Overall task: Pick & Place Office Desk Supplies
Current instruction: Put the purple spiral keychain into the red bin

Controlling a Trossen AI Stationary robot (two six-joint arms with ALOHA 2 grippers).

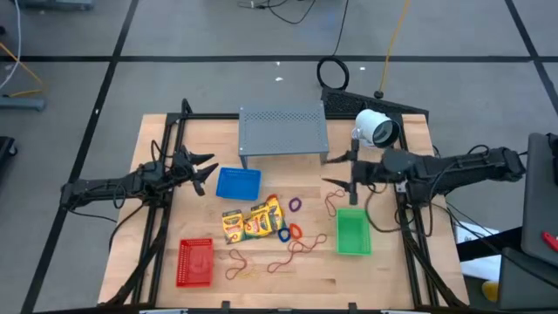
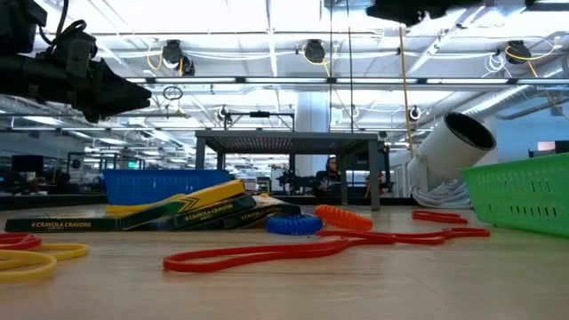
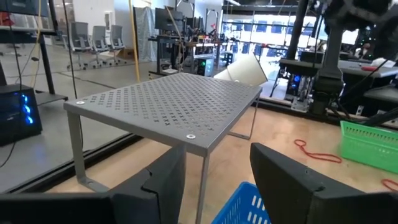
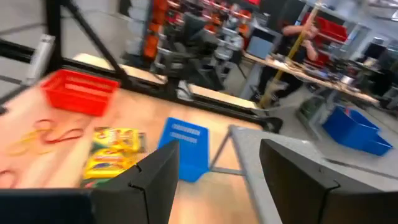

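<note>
Wooden table (image 1: 384, 270); grey stand (image 1: 283, 131) at back; lab beyond.

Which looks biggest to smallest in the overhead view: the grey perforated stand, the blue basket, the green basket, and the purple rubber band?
1. grey perforated stand
2. blue basket and green basket: about alike, not ranked
3. purple rubber band, clearly smallest
</note>
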